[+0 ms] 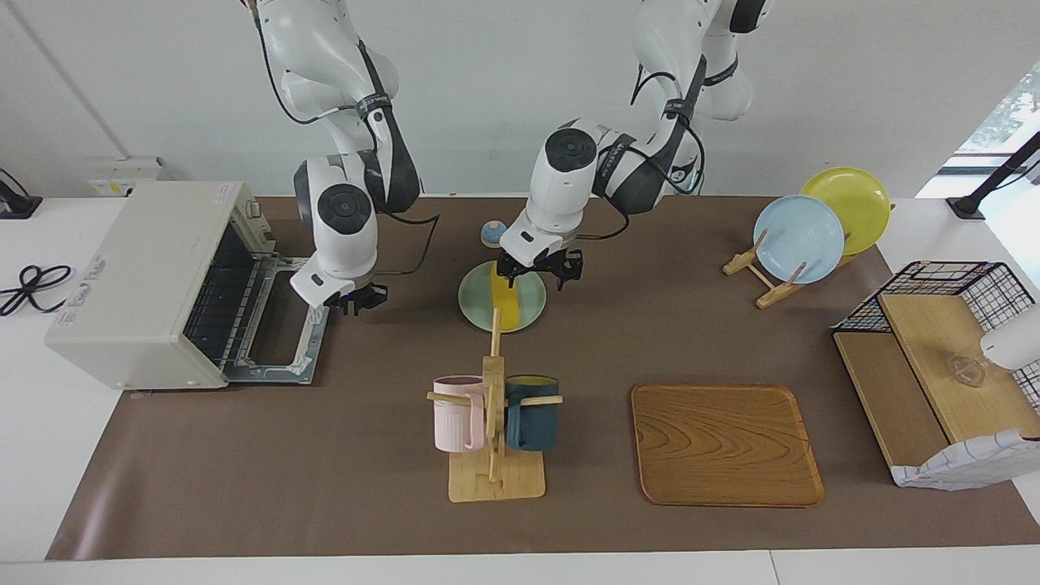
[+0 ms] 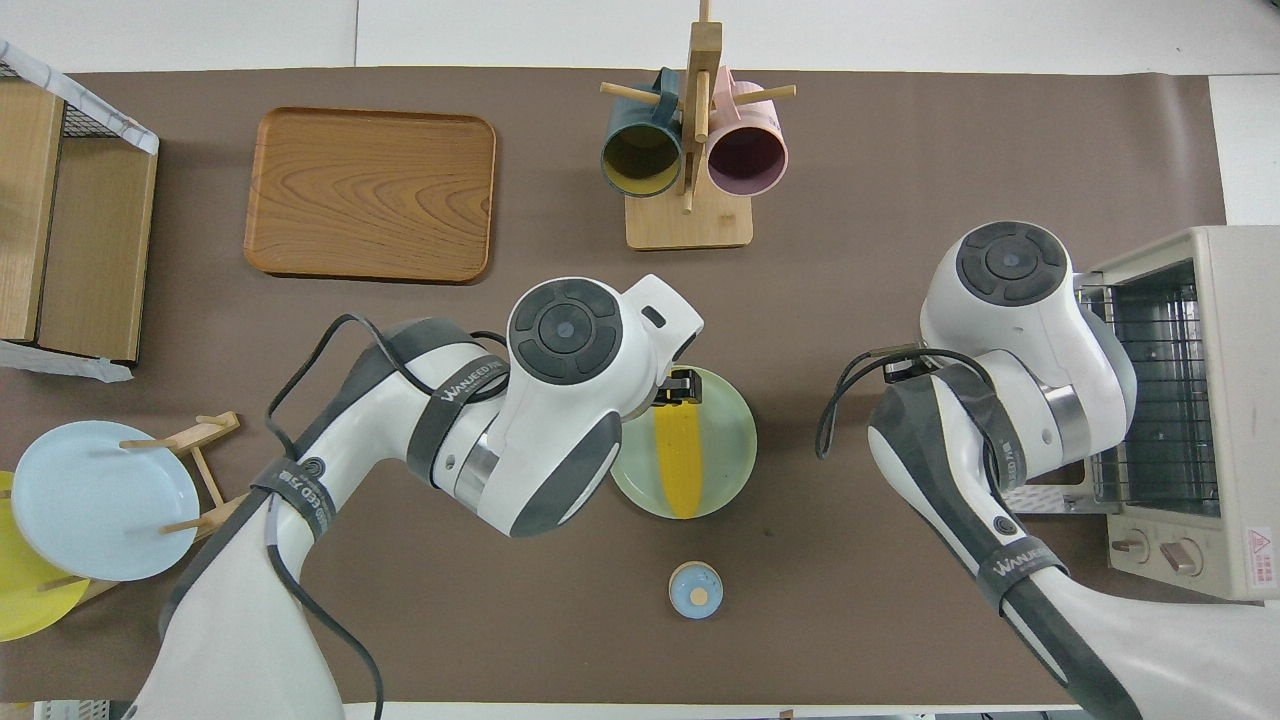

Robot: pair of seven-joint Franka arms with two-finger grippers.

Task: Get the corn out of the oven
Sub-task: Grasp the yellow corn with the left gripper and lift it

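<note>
The left claw (image 1: 539, 271) hangs open over the corn (image 1: 507, 306), which lies on a green plate (image 1: 473, 299) mid-tabletop, toward the robots' edge. The right claw (image 1: 355, 300), slightly open and empty, hovers at the lowered door's edge of the oven (image 1: 154, 276). With the rack bare, the removal looks done; any further handling of the corn remains.

Right hand (image 1: 355, 303) is hidden under its own arm in the overhead view. Corn (image 2: 676, 465) is partly covered by the left arm there; in the facing view it is partly masked by the mug rack (image 1: 493, 390) post. Yellow plate (image 2: 30, 595) is cut off at the overhead edge.
</note>
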